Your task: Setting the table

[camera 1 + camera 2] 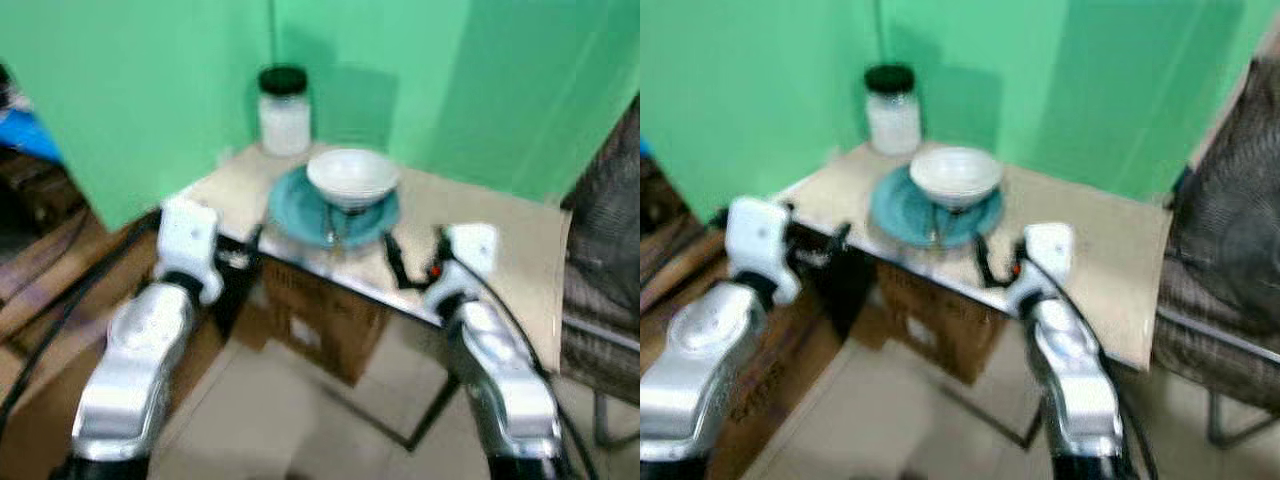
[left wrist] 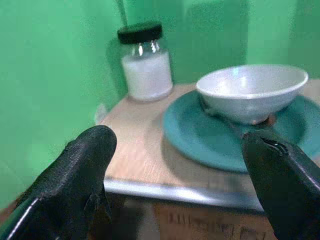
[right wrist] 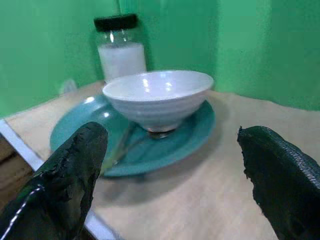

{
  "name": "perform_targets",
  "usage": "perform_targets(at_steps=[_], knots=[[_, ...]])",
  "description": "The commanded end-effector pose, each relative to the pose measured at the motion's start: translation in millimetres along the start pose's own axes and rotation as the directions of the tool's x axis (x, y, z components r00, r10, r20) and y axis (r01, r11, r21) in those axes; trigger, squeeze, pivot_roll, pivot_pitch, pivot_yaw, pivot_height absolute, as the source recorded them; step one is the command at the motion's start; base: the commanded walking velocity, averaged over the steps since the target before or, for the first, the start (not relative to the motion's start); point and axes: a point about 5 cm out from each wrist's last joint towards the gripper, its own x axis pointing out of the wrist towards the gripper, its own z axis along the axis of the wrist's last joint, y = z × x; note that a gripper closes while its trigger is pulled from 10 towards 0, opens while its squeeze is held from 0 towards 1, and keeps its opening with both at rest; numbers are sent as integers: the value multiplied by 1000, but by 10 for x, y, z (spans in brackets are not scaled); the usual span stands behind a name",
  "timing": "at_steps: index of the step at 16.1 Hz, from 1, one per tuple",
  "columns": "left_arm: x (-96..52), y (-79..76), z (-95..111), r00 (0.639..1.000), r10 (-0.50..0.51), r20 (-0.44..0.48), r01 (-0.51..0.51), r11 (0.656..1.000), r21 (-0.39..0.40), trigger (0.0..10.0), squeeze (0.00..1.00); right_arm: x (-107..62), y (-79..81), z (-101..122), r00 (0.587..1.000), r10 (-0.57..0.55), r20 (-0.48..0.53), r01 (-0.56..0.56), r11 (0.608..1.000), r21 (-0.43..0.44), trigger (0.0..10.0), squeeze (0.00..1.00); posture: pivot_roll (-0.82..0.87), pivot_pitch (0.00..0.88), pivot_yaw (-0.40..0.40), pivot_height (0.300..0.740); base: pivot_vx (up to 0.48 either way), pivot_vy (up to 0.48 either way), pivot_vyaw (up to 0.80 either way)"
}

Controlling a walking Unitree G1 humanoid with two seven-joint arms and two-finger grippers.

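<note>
Left eye view: a pale desk [image 1: 500, 240] stands in a green-walled corner. A white bowl [image 1: 352, 176] sits on a teal plate [image 1: 300, 215] near the desk's front edge, with a black-lidded jar [image 1: 284, 110] of white powder at 11 o'clock from the bowl, against the wall. The left pincer [image 1: 240, 250] hangs at 8 o'clock from the plate, just off the desk edge; the right pincer [image 1: 415, 262] is at 5 o'clock, over the edge.

Right eye view: the same layout, with a dark woven chair [image 1: 1230, 270] at 3 o'clock.

Left wrist view: the fingers [image 2: 75, 180] are spread wide, empty, facing plate and jar. A thin utensil, too blurred to name, lies on the plate under the bowl.

Right wrist view: the fingers [image 3: 70, 170] are likewise spread, framing the bowl.

The bowl and plate look like glazed ceramic: stiff, fairly heavy, slippery, breakable. I judge the bowl's rim the safest hold, one finger inside and one outside.
</note>
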Motion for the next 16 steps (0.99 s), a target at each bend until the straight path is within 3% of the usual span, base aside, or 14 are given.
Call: perform_targets(at_steps=[1,12,16], knots=[[17,-77,43,999,-29,21,29,1000,-1,10000,0,-40,-105,-5,999,-36,1,36,999,1,10000,0,97,0,14,740,304,0,0],[-14,-83,32,998,-60,18,60,998,32,10000,0,93,-140,44,997,-70,-40,72,996,48,10000,0,118,0,-2,740,296,0,0],[0,-86,30,997,-72,16,71,997,32,10000,0,147,-154,118,999,-30,-20,30,1000,-2,10000,0,110,0,8,740,292,0,0]])
